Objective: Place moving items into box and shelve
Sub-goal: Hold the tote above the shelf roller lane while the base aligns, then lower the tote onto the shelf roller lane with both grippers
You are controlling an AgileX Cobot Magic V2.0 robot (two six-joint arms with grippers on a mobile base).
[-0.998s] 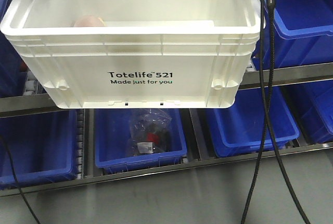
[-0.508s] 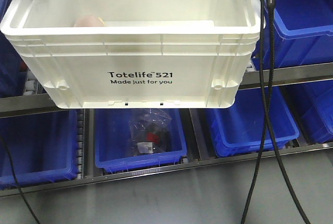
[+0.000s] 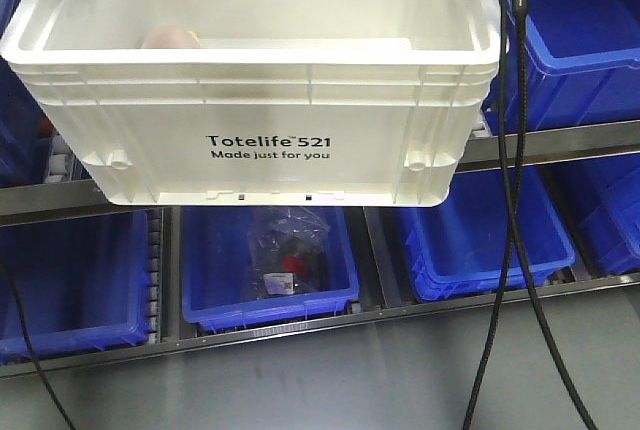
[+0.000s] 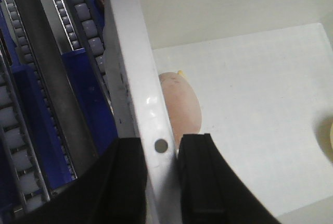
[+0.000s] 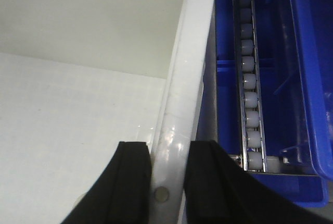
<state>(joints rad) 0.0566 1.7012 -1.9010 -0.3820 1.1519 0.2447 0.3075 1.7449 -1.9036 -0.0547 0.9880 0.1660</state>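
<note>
Hardly anything shifts from a second ago: the white box (image 3: 260, 90) sits a touch higher in the front view, its printed label and bottom edge creeping upward, while the shelving behind looks the same. It hangs in the air in front of the rack, carried by its two side rims. The left gripper (image 4: 160, 151) pinches the left wall, one finger outside and one inside, and the right gripper (image 5: 165, 153) clamps the right wall the same way. A pinkish item (image 4: 182, 104) lies on the box floor against the left wall, right beside the inner left finger. Below the box, a blue bin (image 3: 200, 295) holds a clear bag (image 3: 285, 255). The risk I see is in the grip: both holds are narrow pinches on smooth plastic, so uneven lifting by the arms could tilt the box and let a rim slide out. The box bottom also overlaps the shelf rail (image 3: 550, 140) in the front view, so pushing forward too low could catch it there, and the dangling cable (image 3: 515, 200) could snag.
</note>
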